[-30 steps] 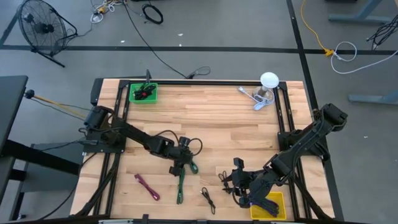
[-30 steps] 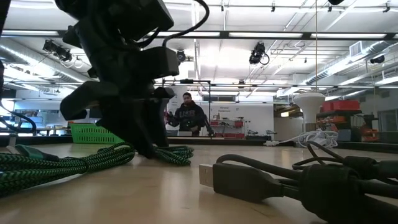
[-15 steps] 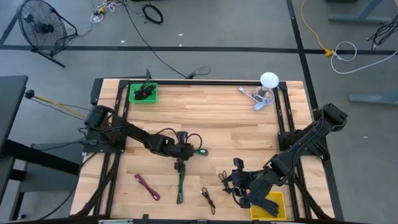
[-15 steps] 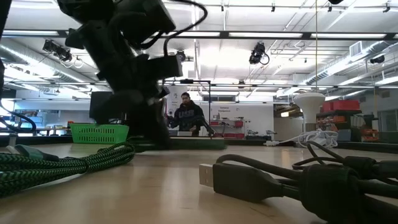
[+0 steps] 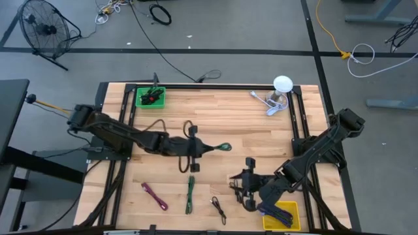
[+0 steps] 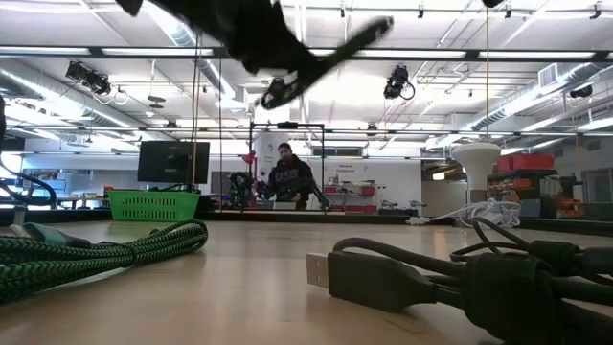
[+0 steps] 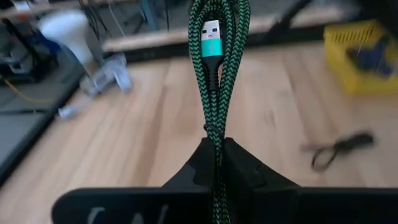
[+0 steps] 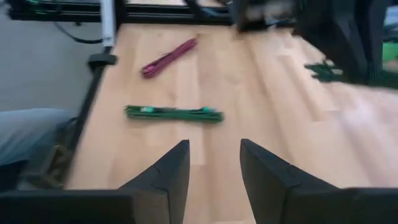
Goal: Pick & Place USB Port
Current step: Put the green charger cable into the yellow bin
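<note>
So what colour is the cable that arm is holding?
Green with a black braided weave; the cable has a teal plug. It shows best in the left wrist view.

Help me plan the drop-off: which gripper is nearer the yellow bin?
Right. The right gripper sits just beside the yellow bin; the left gripper, shut on the green USB cable, is mid-table.

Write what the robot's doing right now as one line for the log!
left gripper: shut on green cable, lifted off table | right gripper: open, empty, near yellow bin
</note>
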